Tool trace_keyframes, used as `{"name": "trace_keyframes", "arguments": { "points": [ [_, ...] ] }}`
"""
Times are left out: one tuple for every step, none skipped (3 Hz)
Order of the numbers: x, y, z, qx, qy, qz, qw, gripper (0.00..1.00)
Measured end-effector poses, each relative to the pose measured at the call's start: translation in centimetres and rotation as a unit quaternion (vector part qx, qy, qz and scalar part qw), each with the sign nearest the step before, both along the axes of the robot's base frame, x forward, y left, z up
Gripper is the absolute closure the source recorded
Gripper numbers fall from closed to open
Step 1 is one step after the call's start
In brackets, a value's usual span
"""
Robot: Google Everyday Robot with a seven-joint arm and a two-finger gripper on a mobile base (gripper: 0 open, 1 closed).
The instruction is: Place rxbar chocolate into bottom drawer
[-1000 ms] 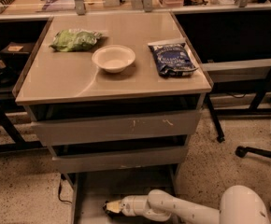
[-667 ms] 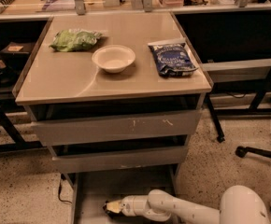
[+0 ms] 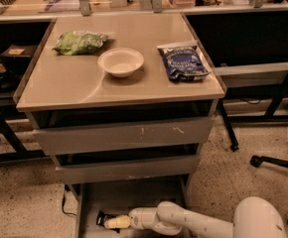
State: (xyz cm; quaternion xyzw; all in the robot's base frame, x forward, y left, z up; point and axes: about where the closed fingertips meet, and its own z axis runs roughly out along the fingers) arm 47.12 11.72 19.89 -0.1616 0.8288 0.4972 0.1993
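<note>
The bottom drawer [image 3: 134, 195] is pulled open below the two upper drawers, and its flat grey floor shows. The rxbar chocolate [image 3: 101, 217], a small black wrapper, is low inside the drawer at its left side. My gripper [image 3: 115, 223] reaches into the drawer from the right, with its pale tip right against the bar. I cannot tell whether the bar rests on the floor or is held. My white arm [image 3: 183, 221] runs in from the lower right.
On the cabinet top [image 3: 79, 83] are a green bag [image 3: 78, 41], a white bowl [image 3: 120, 61] and a blue bag [image 3: 182, 61]. The two upper drawers [image 3: 124, 135] stand slightly ajar. A cable [image 3: 64, 202] hangs at the left and chair legs [image 3: 275, 161] stand at the right.
</note>
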Motion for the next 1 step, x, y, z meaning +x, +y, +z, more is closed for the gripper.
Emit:
{"name": "trace_keyframes", "arguments": {
  "points": [
    [0.0,0.0,0.0,0.0,0.0,0.0,1.0,0.0]
  ]
}}
